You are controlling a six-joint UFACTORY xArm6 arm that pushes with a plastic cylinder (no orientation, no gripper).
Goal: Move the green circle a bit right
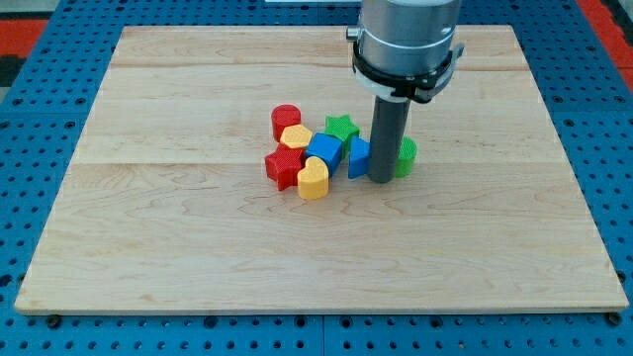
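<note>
Where my tip point(381, 180) rests, the green circle point(406, 155) touches its right.

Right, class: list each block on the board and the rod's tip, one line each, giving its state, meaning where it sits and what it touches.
red cylinder: upright, top left of cluster.
yellow block: against the red cylinder.
red star: flat, cluster's left.
yellow heart: flat, nearest the view's bottom.
blue block: mid-cluster.
green star: flat, behind.
blue wedge: partly hidden by rod.
green circle: partly hidden, right of rod.
my tip: down, between wedge and circle.
</note>
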